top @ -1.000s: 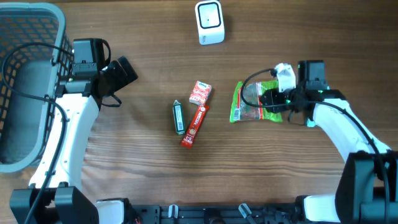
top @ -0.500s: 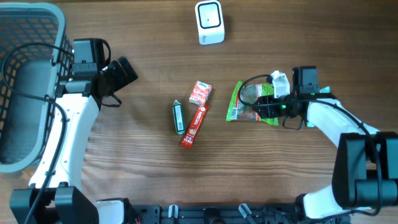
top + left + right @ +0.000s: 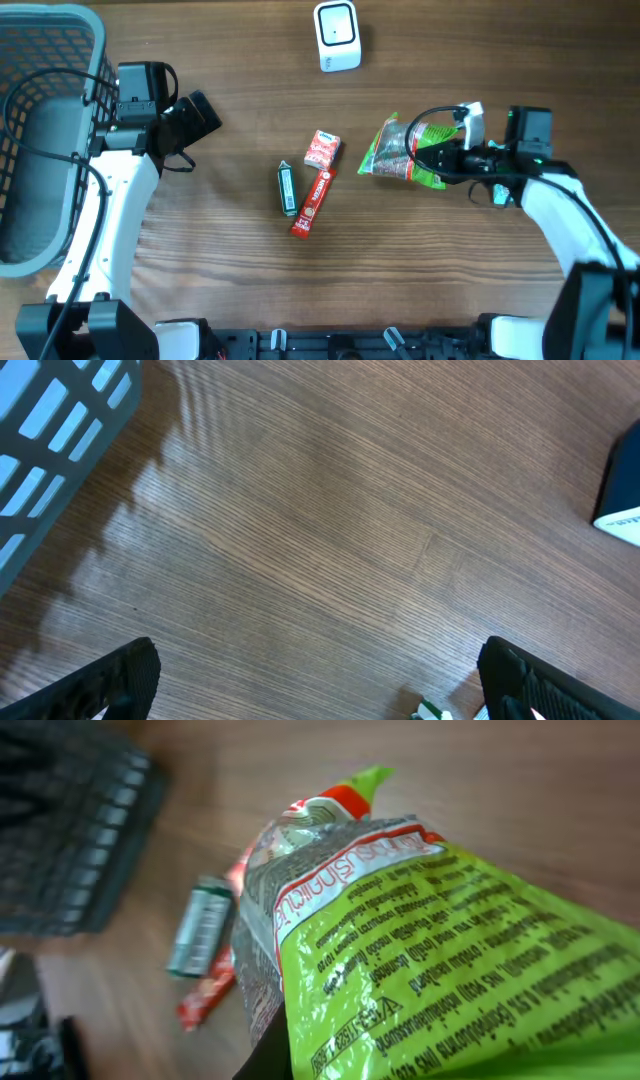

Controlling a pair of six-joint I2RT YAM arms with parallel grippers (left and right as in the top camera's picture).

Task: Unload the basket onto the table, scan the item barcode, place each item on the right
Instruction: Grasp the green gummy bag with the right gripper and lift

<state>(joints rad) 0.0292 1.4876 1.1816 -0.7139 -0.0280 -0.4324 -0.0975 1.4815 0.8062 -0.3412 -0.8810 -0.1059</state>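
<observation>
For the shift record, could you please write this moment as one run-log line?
right gripper: shut on green snack bag, lifted | left gripper: open, near basket | white scanner: bag not yet there

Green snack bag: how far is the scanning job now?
Done: the right claw is shut on the green snack bag. In hand: the bag is held apart from the white scanner. Left: showing its barcode to the scanner. Besides, four small packs lie on the table.
</observation>
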